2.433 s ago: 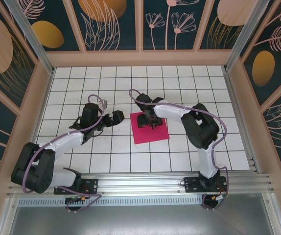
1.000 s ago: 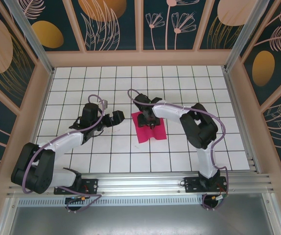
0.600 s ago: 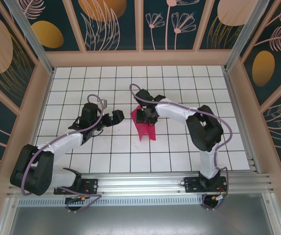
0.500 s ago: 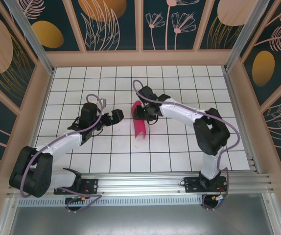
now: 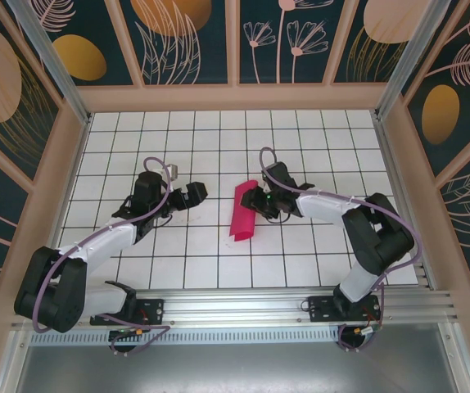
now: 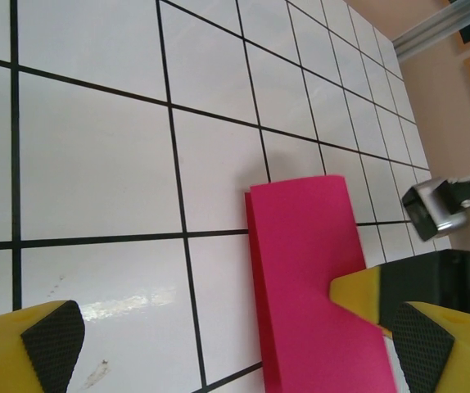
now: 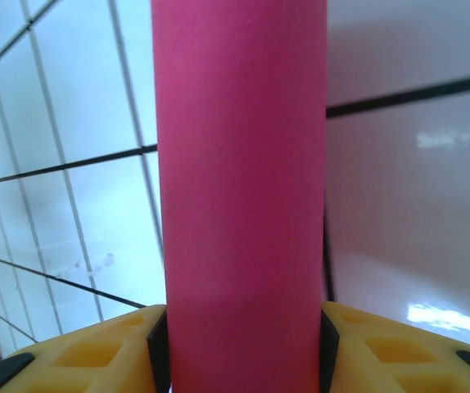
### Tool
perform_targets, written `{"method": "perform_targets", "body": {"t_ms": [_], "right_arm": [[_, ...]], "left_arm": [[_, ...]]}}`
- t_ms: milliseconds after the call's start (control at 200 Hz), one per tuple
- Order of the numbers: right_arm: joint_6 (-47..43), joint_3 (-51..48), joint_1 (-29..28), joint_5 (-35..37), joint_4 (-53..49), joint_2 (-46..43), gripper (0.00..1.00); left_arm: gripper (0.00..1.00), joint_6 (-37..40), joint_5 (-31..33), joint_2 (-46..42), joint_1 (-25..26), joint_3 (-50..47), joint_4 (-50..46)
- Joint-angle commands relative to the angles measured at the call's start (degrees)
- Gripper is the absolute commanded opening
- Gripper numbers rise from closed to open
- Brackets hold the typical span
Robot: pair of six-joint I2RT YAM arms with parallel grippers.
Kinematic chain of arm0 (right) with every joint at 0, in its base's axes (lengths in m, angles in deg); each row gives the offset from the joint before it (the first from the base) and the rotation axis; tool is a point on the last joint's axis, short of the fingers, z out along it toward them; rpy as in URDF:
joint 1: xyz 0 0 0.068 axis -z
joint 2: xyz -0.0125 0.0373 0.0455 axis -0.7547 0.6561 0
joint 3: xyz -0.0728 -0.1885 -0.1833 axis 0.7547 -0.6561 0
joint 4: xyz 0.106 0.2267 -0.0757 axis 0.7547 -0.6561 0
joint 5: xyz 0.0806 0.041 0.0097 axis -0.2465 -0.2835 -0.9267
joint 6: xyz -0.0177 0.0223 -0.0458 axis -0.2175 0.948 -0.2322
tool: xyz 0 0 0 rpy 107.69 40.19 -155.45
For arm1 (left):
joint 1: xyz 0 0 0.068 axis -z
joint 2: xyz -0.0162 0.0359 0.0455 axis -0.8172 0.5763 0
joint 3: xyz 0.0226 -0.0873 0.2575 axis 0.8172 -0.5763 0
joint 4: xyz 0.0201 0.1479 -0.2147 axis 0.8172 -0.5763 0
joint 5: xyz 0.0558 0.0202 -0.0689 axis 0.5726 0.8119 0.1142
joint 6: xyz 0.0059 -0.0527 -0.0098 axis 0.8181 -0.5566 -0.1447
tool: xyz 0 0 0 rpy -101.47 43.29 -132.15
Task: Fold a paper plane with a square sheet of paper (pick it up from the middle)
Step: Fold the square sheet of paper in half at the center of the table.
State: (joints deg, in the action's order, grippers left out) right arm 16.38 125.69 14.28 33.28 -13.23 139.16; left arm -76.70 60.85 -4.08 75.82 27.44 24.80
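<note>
Square sheet of paper, doubled into a strip, lies mid-bench with its long axis far-to-near. Your right gripper is at its right edge, jaws part open around it. The right wrist view shows a rounded, uncreased fold. Your left gripper hovers left of the strip, jaws wide apart. Its wrist view shows layers not pressed flat.
</note>
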Motion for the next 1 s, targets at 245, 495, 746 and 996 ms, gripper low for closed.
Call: {"method": "perform_targets", "body": {"t_ms": [245,495,746,996], "right_arm": [[-0.8,-4.5,2.1,3.3,-0.1,-4.4,0.59],[-3.4,-5.0,3.1,5.3,-3.7,-5.7,0.71],[-7.2,-5.4,5.4,4.5,-6.6,-6.2,0.70],[-9.9,-3.9,6.0,8.8,-11.3,-3.7,0.72]], "left_arm": [[0.98,-1.9,-4.9,1.2,0.3,0.2,4.1],[0.94,-2.5,-4.7,4.8,3.5,3.1,4.7],[0.92,-2.9,-4.8,5.7,4.1,2.6,5.8],[0.85,-4.0,-4.8,7.6,6.8,3.9,6.5]]}}
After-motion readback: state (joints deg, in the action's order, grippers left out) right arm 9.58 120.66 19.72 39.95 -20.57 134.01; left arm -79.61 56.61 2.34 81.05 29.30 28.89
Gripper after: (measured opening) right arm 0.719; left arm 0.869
